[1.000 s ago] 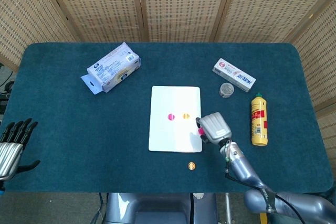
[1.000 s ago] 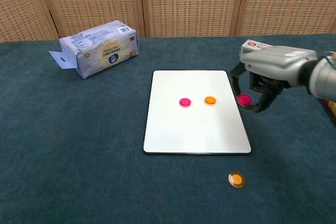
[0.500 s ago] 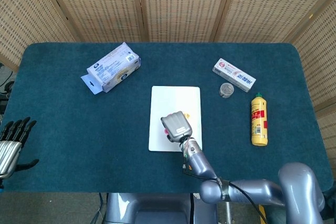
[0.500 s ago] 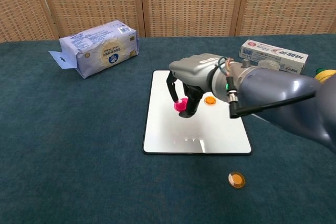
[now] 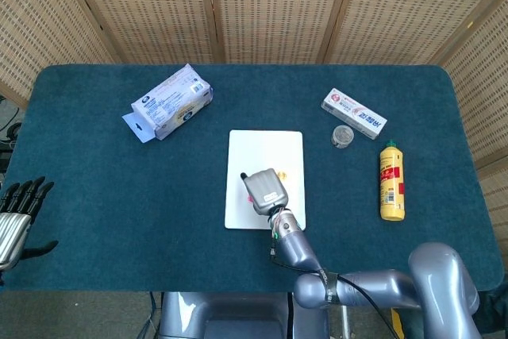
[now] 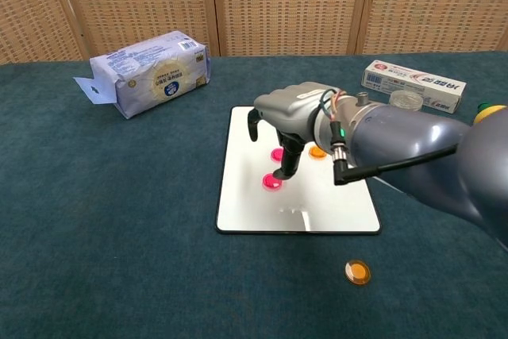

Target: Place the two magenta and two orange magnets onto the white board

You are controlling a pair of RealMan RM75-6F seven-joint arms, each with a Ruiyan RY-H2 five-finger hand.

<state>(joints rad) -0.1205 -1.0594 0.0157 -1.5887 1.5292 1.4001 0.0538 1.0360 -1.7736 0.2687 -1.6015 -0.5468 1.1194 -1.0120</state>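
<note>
right hand (image 6: 290, 121) hovers open-fingered over the white board (image 6: 248, 212), having just released a magenta magnet (image 6: 272, 182); another magenta magnet (image 6: 277, 154) and one orange magnet (image 6: 317, 152) sit beyond. second orange magnet (image 6: 357, 272) nearest, on the bench (image 6: 119, 220). left hand (image 5: 16, 216) open, idle.

In the head view the right hand (image 5: 266, 190) covers the middle of the white board (image 5: 264, 148), hiding one magenta magnet there, all but the edge of the other, and a little of the orange magnet (image 5: 285, 172) at the hand's right; in the chest view it partly covers one magenta magnet (image 6: 277, 154) and that orange magnet (image 6: 317, 152). Whether its fingers (image 6: 287, 164) touch the nearer magenta magnet (image 6: 272, 182) cannot be told. Far left of the board, the left hand (image 5: 14, 216) is cut by the head view's edge, and the print on the white box (image 5: 353, 113) beyond the board is too small to read.
</note>
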